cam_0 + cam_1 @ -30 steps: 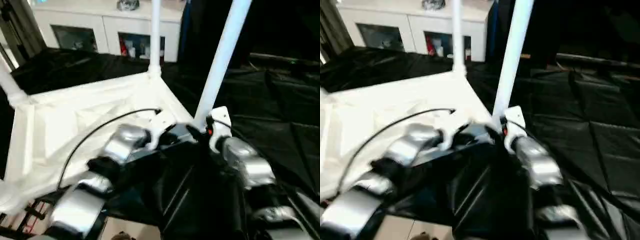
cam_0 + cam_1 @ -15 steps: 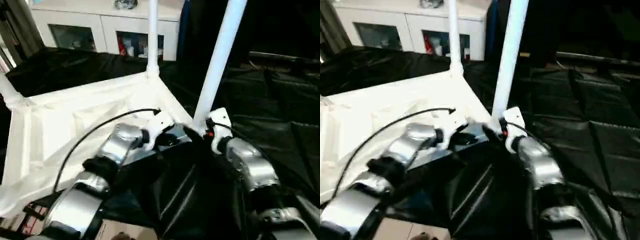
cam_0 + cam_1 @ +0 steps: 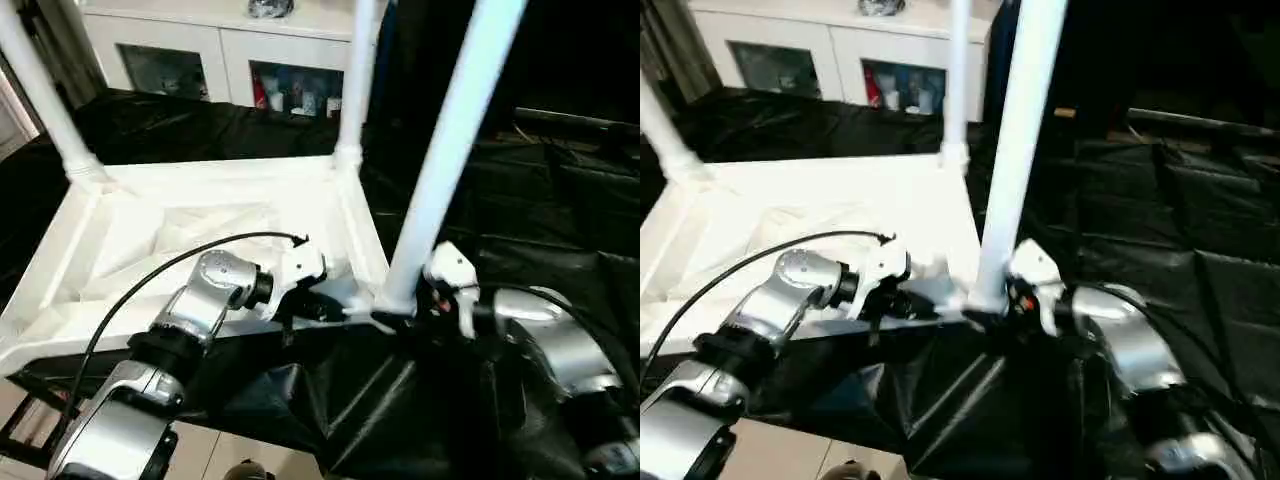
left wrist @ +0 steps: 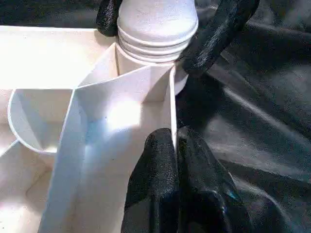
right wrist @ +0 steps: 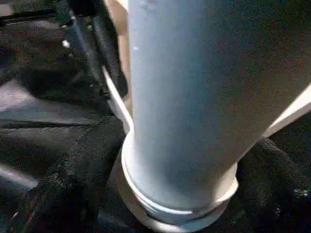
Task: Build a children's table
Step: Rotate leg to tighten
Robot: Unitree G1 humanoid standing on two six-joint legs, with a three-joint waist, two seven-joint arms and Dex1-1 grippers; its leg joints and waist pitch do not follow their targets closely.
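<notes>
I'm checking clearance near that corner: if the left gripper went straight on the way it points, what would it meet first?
Probably the base of the near leg in its corner socket, where the right gripper straddles it. The left gripper is already pinched on the tabletop rim.

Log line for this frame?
left pincer: shut on tabletop rim | right pincer: around near leg base | three legs upright
</notes>
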